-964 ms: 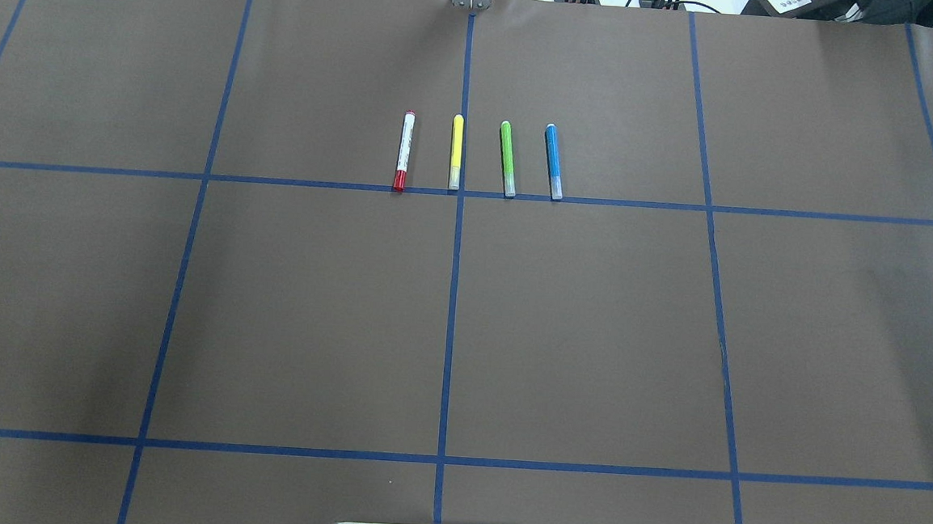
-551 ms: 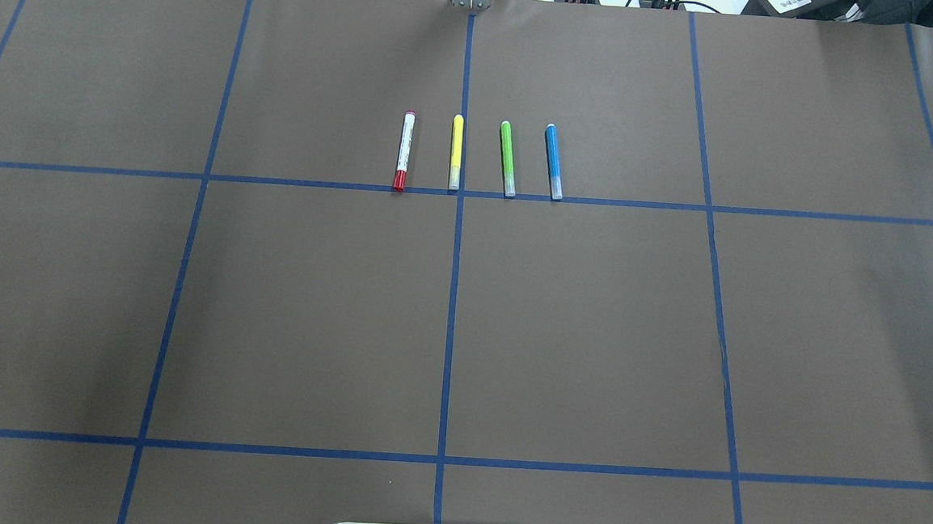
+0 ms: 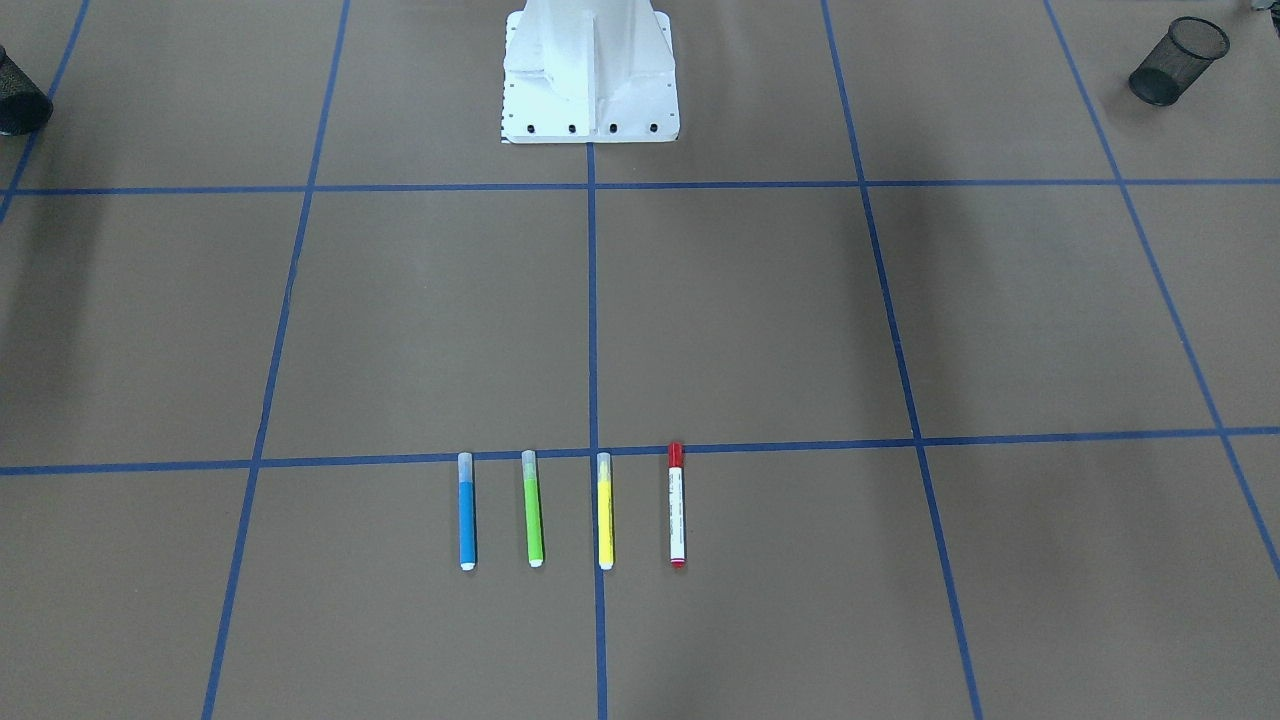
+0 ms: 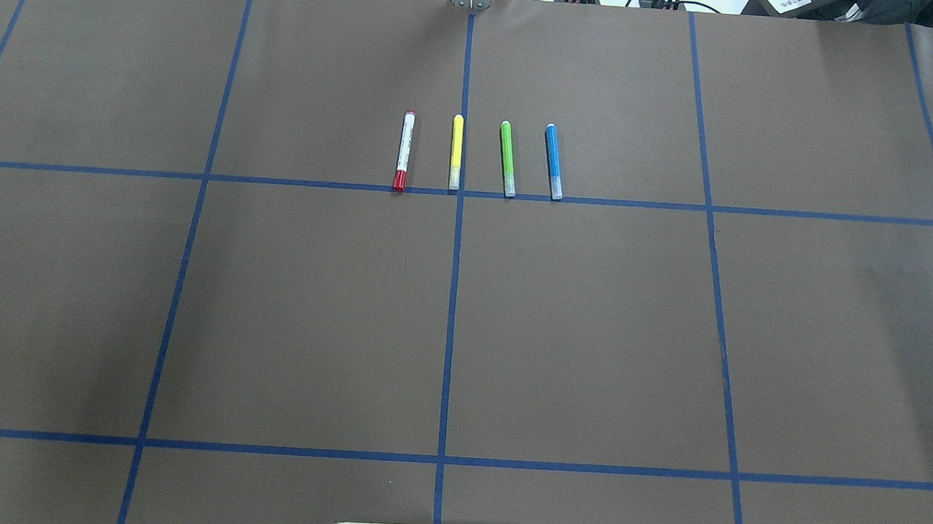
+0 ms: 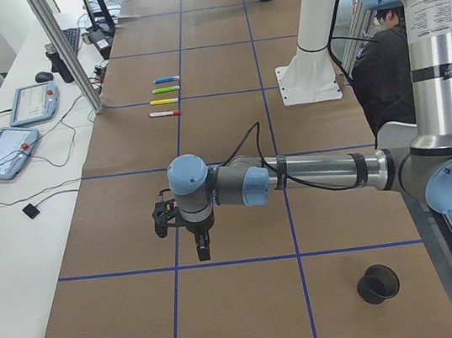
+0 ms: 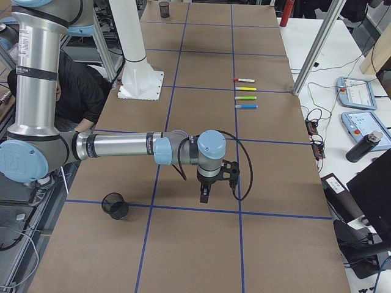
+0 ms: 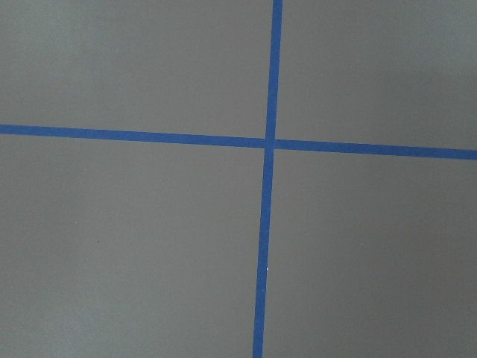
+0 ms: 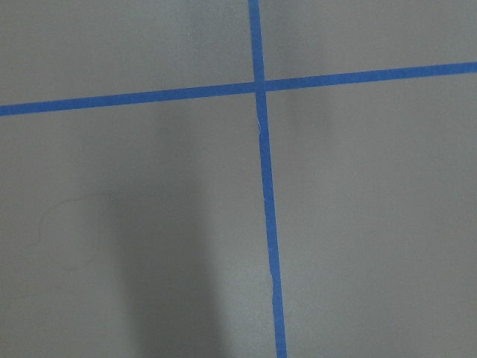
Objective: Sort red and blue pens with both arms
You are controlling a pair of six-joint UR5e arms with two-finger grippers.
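The red pen (image 4: 403,151), white-barrelled with a red cap, lies leftmost in a row of markers at the far middle of the table; in the front-facing view the red pen (image 3: 677,505) is rightmost. The blue pen (image 4: 554,161) closes the row on the other side, and the blue pen (image 3: 466,512) is leftmost from the front. My left gripper (image 5: 201,245) hovers over a tape crossing, far from the pens. My right gripper (image 6: 204,196) hangs likewise at the opposite end. Only the side views show either gripper, so I cannot tell whether it is open or shut.
A yellow marker (image 4: 456,152) and a green marker (image 4: 508,158) lie between the two pens. A black mesh cup (image 3: 1178,60) stands on my left side and another cup (image 3: 15,95) on my right. The white robot base (image 3: 590,80) stands mid-table. A person (image 5: 381,69) sits behind it.
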